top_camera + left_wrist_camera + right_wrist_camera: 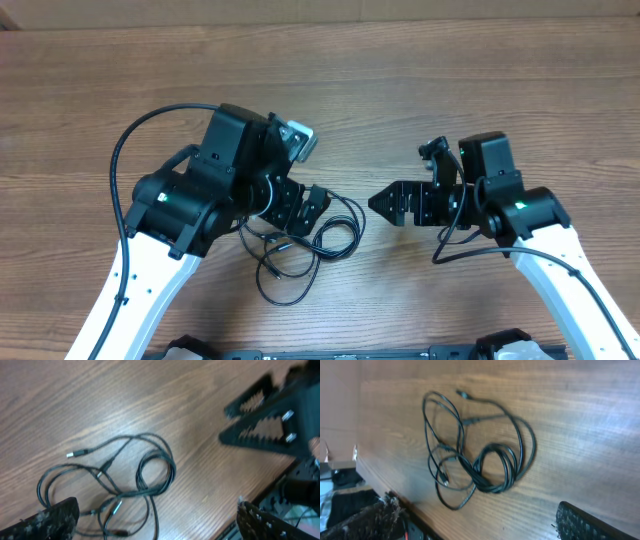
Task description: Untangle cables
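- Two grippers are hovering over the table [400, 60], and neither is holding anything.
- The left gripper [306, 206] is standing with its jaws spread wide. In its own wrist view its two fingers [50, 520] are sitting at the far bottom corners, with only wood and cord showing between them.
- The right gripper [378, 201] is gaping just as wide. Its toothed fingers [250, 402] are forming an open V in the left wrist view.
- The two grippers are pointing toward each other near the middle of the table, close but apart.
- The cables [492, 490] are lying loose on the wood as a tangle of thin black loops. In the overhead view they are sitting partly beneath the left gripper and reaching toward the robot's edge of the table.
- One tighter coil of several turns is making up one end of the tangle, while looser single loops are crossing one another at the other end.
- One plug [75, 453] with a metallic tip is sticking out free of the bundle and resting flat on the wood. Other small plugs are lying among the loops.
- The wrist views are showing the cords lying below both sets of fingers, without contact.
- Behind each gripper, a black wrist housing is joining a white arm link that is running back to the near edge.
- A thick black cable [125, 150] is arching out from the left arm.
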`<state>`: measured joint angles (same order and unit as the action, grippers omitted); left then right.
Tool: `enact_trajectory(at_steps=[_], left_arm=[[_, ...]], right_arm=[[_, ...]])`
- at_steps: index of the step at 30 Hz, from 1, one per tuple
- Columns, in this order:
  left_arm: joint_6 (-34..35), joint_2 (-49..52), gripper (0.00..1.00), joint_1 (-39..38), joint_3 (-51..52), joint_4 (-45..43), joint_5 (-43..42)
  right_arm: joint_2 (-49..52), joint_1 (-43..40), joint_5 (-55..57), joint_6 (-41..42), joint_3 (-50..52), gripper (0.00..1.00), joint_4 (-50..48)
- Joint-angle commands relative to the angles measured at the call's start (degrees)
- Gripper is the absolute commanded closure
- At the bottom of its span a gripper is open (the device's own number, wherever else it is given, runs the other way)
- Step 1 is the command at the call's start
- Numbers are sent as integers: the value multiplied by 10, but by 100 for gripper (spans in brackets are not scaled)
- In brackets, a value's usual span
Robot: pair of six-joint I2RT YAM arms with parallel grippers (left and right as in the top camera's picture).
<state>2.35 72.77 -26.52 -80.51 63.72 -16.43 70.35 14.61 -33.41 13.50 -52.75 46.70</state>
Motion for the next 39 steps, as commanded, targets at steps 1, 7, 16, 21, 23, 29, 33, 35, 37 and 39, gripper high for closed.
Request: enact_trajectory(at_steps=[1,7,16,21,23,29,33,35,37,39], left_arm=[[24,18,0,3,-10,-13,5],[26,44,0,3,-10,-25,5],[26,49,0,3,-10,-21,28],[26,49,0,3,-10,-23,31],[26,49,0,3,-10,-24,31],[26,49,0,3,-10,-28,31],[26,49,0,3,-10,-29,31],[26,49,0,3,-10,-29,31],[26,49,0,3,-10,-29,31],[25,49,0,3,-10,-29,31]], right_arm=[[31,7,-34,1,22,0,-1],[89,64,-33,1,22,0,-28],[181,106,45,14,22,0,-73],[203,106,49,11,22,0,-104],[203,107,44,-3,22,0,-114],[203,136,38,-36,26,0,-156],[204,157,46,-36,26,0,-185],[205,165,56,-36,27,0,-195],[205,172,60,-36,30,0,-205],[206,176,65,-35,33,0,-208]])
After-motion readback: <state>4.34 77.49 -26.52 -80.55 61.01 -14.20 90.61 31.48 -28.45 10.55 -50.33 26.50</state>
